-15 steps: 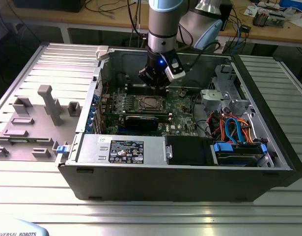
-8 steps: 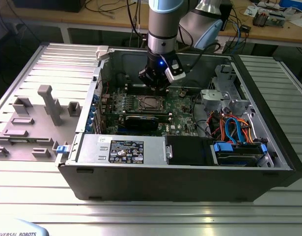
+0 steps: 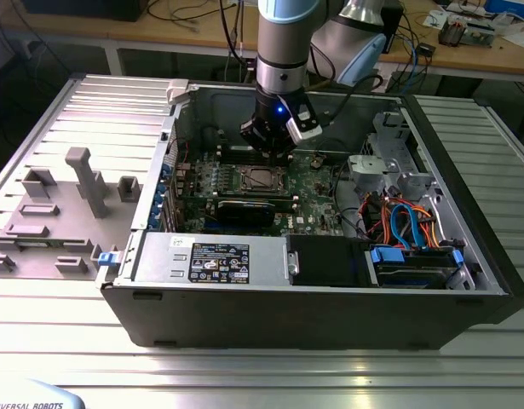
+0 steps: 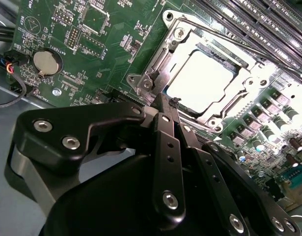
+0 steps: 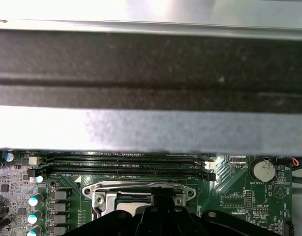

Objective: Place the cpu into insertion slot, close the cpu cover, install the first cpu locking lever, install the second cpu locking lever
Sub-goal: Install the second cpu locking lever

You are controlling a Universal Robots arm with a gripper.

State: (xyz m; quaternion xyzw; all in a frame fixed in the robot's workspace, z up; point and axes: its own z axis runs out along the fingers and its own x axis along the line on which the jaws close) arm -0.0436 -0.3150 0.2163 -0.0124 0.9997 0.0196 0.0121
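Probably at the lever stage: cpu (image 4: 202, 81) seated in the insertion slot (image 4: 141, 81), cpu cover (image 4: 158, 61) lying flat over it. Gripper (image 4: 166, 105) poised at the slot's edge, drawn narrow, tips together, nothing clearly pinched between them. Best to press a locking lever down in one smooth arc, keeping the tips off the chip and off the memory slots (image 4: 249, 19) just beside the slot. Flat, square, pale silvery top, glaring bright through the cover's window inside the slot.
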